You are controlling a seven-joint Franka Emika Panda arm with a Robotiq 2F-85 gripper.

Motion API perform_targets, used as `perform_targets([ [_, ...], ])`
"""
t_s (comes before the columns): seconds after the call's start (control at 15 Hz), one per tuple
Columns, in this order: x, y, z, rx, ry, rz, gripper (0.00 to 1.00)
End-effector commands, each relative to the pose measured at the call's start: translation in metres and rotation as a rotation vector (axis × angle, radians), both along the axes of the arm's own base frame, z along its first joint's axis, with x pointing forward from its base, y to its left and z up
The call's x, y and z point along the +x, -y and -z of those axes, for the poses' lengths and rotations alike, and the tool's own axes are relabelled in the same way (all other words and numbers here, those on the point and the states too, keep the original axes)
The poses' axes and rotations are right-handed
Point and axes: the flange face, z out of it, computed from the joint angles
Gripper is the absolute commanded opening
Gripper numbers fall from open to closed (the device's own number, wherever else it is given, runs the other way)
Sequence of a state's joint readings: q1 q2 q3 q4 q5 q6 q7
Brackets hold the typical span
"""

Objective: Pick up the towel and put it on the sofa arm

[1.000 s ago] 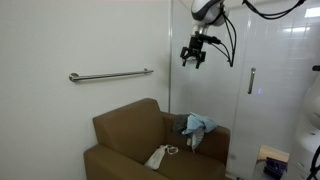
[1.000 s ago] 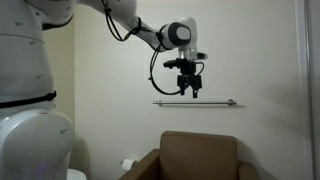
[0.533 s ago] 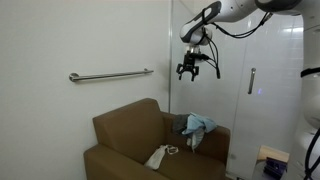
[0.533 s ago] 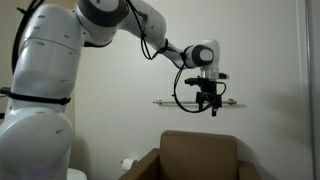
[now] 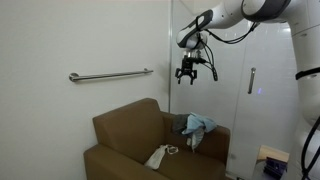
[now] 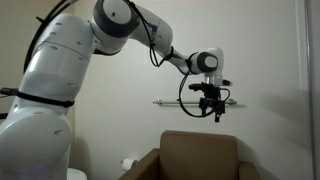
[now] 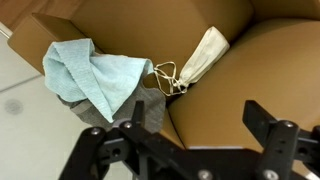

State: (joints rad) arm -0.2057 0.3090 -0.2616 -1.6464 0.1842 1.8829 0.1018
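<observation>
Brown and soft, the sofa (image 5: 125, 135) sits by a white wall. In both exterior views it is low in the picture, and only its back (image 6: 197, 155) and the tops of its arms show in one of them.

The light blue towel (image 5: 197, 126) lies in a crumpled heap on the sofa arm that is next to the glass door. In the wrist view the towel (image 7: 95, 75) rests partly on a grey cloth (image 7: 150, 105). Nothing is holding the towel.

A small white bag (image 5: 158, 156) lies on the seat, well apart from the towel. In the wrist view the bag (image 7: 200, 58) has thin strings at one end, and the strings are near the towel's edge.

The gripper (image 5: 187, 78) is high in the air, well above the sofa and the towel. It points down. In an exterior view the gripper (image 6: 212, 112) hangs in front of the wall, near a grey bar (image 6: 195, 102). The same bar (image 5: 110, 75) is fixed flat on the wall above the sofa. In the wrist view the gripper (image 7: 200, 125) has its two black fingers (image 7: 135, 125) spread apart, with nothing between them.

A long handle (image 5: 251, 81) is on the glass door.
</observation>
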Motion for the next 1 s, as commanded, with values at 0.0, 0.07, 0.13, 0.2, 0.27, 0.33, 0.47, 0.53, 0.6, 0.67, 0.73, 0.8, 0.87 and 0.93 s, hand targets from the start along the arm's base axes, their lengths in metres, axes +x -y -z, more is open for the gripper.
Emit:
perform_targets([
  [0.0, 0.028, 0.044, 0.066, 0.06, -0.09, 0.053, 1.0],
  [0.07, 0.032, 0.055, 0.085, 0.069, -0.108, 0.077, 1.0],
  [0.13, 0.036, 0.067, 0.11, 0.084, -0.129, 0.098, 1.0],
  [0.2, 0.04, 0.076, 0.127, 0.093, -0.156, 0.118, 1.0],
  [0.27, 0.044, 0.084, 0.147, 0.103, -0.184, 0.135, 1.0],
  [0.33, 0.047, 0.09, 0.158, 0.103, -0.196, 0.167, 1.0],
  [0.47, 0.051, 0.101, 0.179, 0.122, -0.242, 0.21, 1.0],
  [0.53, 0.051, 0.104, 0.19, 0.138, -0.284, 0.226, 1.0],
  [0.6, 0.05, 0.105, 0.197, 0.147, -0.337, 0.246, 1.0],
  [0.67, 0.049, 0.104, 0.207, 0.153, -0.39, 0.27, 1.0],
  [0.73, 0.05, 0.101, 0.214, 0.157, -0.434, 0.297, 1.0],
  [0.8, 0.05, 0.098, 0.22, 0.16, -0.475, 0.328, 1.0],
  [0.87, 0.05, 0.099, 0.226, 0.171, -0.5, 0.36, 1.0],
  [0.93, 0.05, 0.099, 0.228, 0.176, -0.523, 0.391, 1.0],
])
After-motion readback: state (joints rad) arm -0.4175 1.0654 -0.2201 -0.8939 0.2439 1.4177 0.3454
